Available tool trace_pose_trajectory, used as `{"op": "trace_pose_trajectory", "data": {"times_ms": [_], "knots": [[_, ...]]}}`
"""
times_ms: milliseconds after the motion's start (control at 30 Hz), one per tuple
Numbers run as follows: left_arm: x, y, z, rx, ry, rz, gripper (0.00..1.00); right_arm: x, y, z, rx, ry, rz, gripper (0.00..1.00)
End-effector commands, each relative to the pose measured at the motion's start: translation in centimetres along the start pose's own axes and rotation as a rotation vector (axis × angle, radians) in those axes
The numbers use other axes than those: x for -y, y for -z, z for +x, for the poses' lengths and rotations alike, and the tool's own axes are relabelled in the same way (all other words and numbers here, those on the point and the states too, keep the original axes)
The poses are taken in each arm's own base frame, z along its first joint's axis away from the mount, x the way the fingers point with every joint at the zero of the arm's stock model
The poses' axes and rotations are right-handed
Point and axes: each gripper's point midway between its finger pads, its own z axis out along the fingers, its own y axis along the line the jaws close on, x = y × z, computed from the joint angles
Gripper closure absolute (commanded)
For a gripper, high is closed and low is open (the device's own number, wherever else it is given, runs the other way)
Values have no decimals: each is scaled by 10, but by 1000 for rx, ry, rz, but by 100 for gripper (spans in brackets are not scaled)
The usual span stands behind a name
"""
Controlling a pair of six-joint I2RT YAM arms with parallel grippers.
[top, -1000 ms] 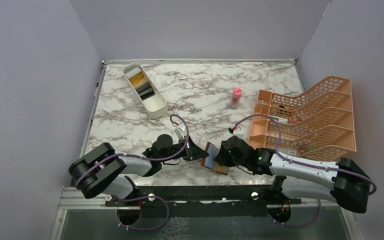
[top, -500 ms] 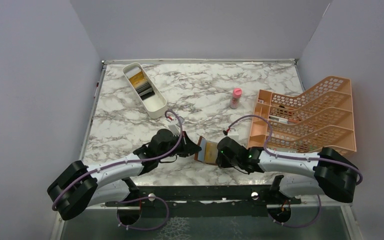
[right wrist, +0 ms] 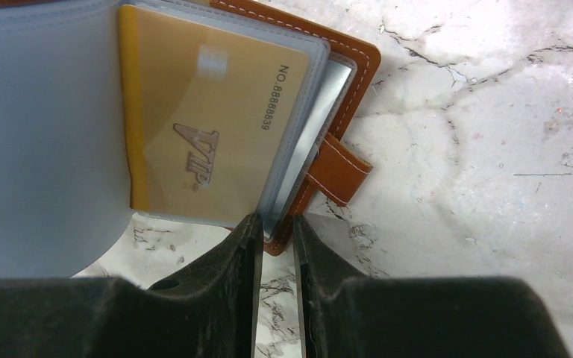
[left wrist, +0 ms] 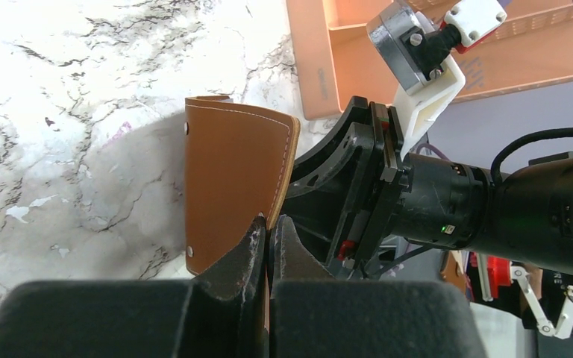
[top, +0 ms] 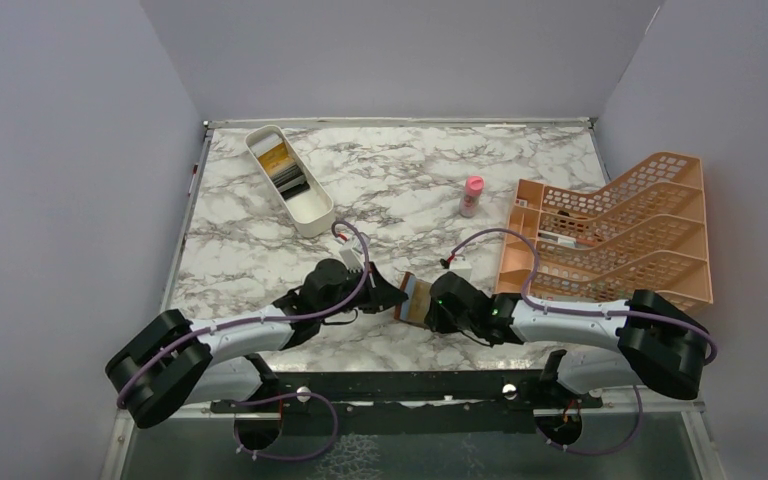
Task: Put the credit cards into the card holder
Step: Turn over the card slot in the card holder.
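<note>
- The wallet (top: 417, 300) is open at the near middle of the table (top: 410, 170), held between the two arms.
- The left gripper (left wrist: 270, 227) is pinched tight on the edge of the wallet's brown cover.
- The right gripper (right wrist: 274, 224) is clamped on the edge of the clear sleeves, and a gold card (right wrist: 209, 142) sits inside one of them.
- More cards (top: 282, 168) lie in the white tray (top: 312, 212) at the far left.
- An orange rack (top: 620, 240) stands on the right, with a pink bottle (top: 472, 196) near it.

Marble table (top: 410, 170) — tray (top: 312, 208), rack (top: 610, 240) (pink bottle (top: 472, 196))
</note>
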Motion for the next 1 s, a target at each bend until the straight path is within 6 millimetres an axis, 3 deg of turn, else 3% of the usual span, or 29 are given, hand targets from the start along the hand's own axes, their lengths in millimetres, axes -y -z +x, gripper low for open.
{"op": "trace_pose_trajectory", "data": {"times_ms": [0,633,833,967], "knots": [[21,1,9,-46,38,107,100,7,-6,8,-26,14,20,73],[14,-9,12,-56,119,93,99,5,-5,8,-24,16,8,73],[5,-9,15,-50,121,66,100,5,-2,5,-17,13,9,73],[-15,-7,11,-24,156,10,100,14,9,5,-34,1,60,73]]}}
